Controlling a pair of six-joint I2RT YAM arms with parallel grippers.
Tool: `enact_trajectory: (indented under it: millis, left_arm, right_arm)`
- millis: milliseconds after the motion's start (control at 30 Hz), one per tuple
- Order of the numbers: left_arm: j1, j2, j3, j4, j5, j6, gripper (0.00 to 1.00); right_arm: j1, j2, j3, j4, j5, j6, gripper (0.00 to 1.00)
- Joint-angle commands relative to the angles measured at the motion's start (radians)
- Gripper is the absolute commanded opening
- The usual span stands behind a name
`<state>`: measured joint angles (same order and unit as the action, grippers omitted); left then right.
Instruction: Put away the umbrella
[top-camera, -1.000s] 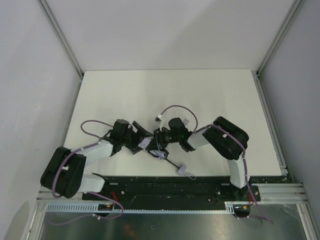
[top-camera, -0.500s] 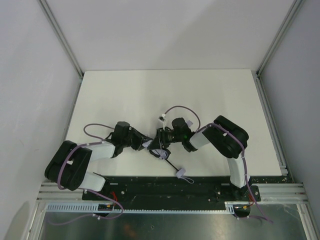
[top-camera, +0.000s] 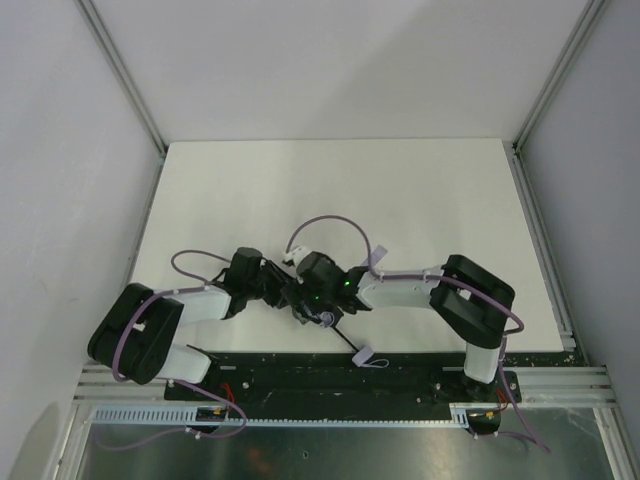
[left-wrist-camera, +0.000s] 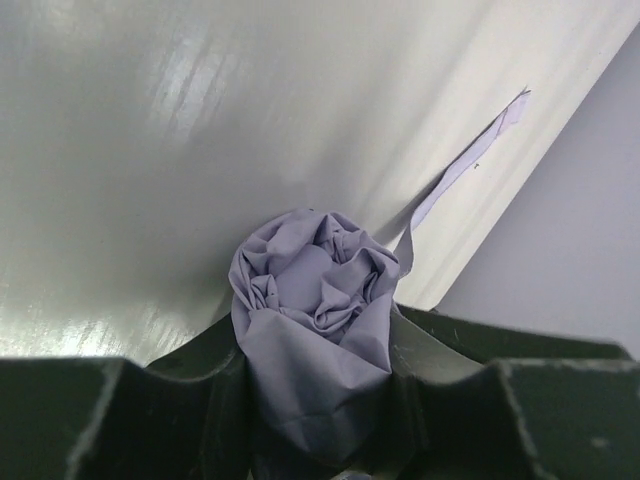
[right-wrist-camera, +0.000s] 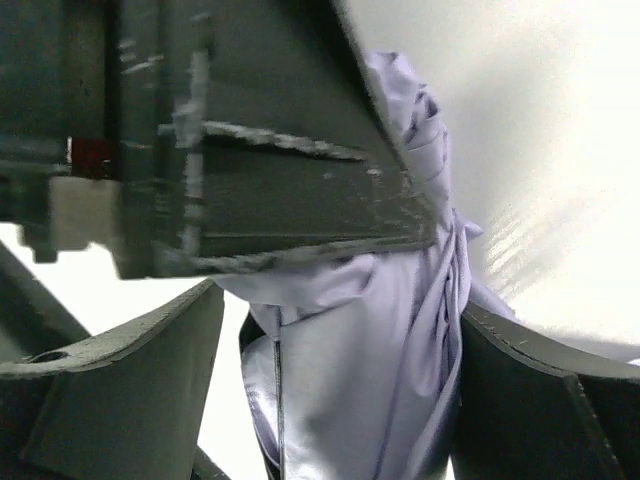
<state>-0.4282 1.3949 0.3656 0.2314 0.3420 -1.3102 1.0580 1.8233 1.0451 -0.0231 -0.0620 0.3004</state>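
Observation:
The umbrella's lavender-grey canopy (left-wrist-camera: 315, 300) is a crumpled bundle pinched between the fingers of my left gripper (left-wrist-camera: 315, 400), which is shut on it. In the top view only a bit of the canopy (top-camera: 323, 319) shows between the two wrists, low on the table. The thin black shaft (top-camera: 345, 338) runs from it toward the near edge and ends at the pale handle (top-camera: 366, 356). My right gripper (right-wrist-camera: 340, 400) stands open around the same fabric (right-wrist-camera: 370, 340): its right finger (right-wrist-camera: 540, 400) touches the cloth, while its left finger (right-wrist-camera: 120, 370) stands apart from it. The two grippers (top-camera: 283, 292) (top-camera: 305, 300) almost meet.
The white table (top-camera: 330, 190) is closed in by pale walls and aluminium posts on three sides. A black base rail (top-camera: 330, 375) runs along the near edge just behind the handle. A lavender cable loop (top-camera: 325, 222) arches over the right wrist.
My left gripper has closed on the canopy. The right arm has stretched leftward and its jaws have widened. The umbrella's handle has shifted slightly toward the near edge.

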Motion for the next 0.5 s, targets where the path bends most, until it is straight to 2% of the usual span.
enact_trajectory:
  millis: [0, 67, 100, 167, 233, 300, 333, 400, 467]
  left_arm:
    - [-0.004, 0.011, -0.018, -0.159, -0.08, 0.011, 0.0]
    - [-0.004, 0.011, -0.015, -0.168, -0.075, 0.003, 0.0]
    - [-0.004, 0.011, -0.014, -0.172, -0.073, 0.0, 0.0]
    - [-0.004, 0.006, -0.014, -0.18, -0.07, -0.005, 0.0]
    - [-0.006, -0.001, -0.015, -0.186, -0.067, -0.005, 0.0]
    - [-0.006, -0.009, -0.018, -0.189, -0.067, -0.002, 0.0]
    - [-0.007, -0.014, -0.02, -0.189, -0.068, -0.001, 0.0]
    - [-0.006, -0.024, -0.021, -0.19, -0.065, 0.005, 0.02]
    - [-0.006, -0.032, -0.021, -0.189, -0.064, 0.016, 0.18]
  right_arm:
    - [0.126, 0.058, 0.144, -0.311, 0.425, -0.093, 0.82]
    - [0.159, 0.102, 0.173, -0.337, 0.547, -0.081, 0.78]
    - [0.169, 0.124, 0.183, -0.351, 0.591, -0.07, 0.73]
    - [0.174, 0.153, 0.188, -0.364, 0.633, -0.048, 0.56]
    - [0.167, 0.165, 0.179, -0.352, 0.624, -0.04, 0.34]
    - [0.153, 0.155, 0.146, -0.309, 0.574, -0.039, 0.12]
    - [0.142, 0.145, 0.121, -0.278, 0.538, -0.039, 0.06]
    - [0.103, 0.128, 0.07, -0.206, 0.419, -0.035, 0.01]
    - [0.05, 0.118, 0.012, -0.122, 0.262, -0.023, 0.0]
